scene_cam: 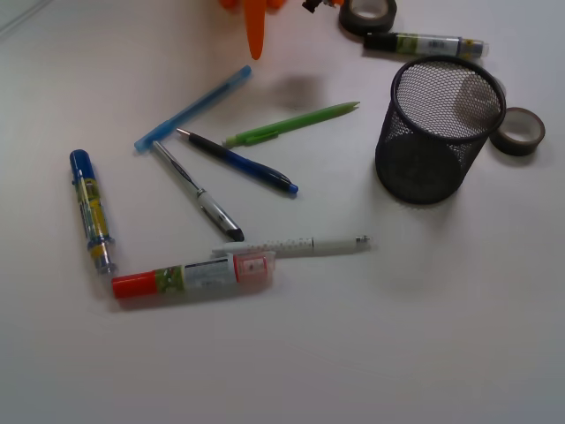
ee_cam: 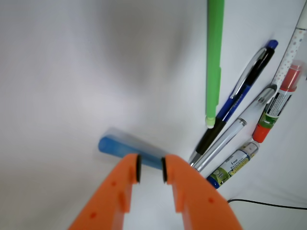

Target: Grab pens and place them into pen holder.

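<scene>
Two orange tool [ee_cam: 151, 168] jaws slightly parted, empty, poised above light blue pen [ee_cam: 125, 148]

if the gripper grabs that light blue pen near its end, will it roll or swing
Probably stiff: the light blue pen looks like a straight, slim plastic barrel. Being round and lying flat on the smooth table, it may roll if nudged. The gripper sits near one end, so the long free end could dip or pivot.
</scene>
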Controlling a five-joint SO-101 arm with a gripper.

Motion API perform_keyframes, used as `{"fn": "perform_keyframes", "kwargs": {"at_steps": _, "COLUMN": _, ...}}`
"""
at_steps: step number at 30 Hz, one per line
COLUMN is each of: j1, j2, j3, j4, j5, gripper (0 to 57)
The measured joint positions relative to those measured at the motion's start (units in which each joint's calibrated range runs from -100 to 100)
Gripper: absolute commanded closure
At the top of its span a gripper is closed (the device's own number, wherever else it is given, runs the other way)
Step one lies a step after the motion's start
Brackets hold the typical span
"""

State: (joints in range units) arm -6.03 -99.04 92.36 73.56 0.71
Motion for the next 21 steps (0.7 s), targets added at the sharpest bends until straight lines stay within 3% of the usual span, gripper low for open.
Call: {"fn": "perform_keyframes", "kwargs": {"at_steps": 21, "j1": 1.7, "j2": 11.1, "j3": -0.4, "j4": -7.5, "j5": -1.0, "gripper": 51.6}}
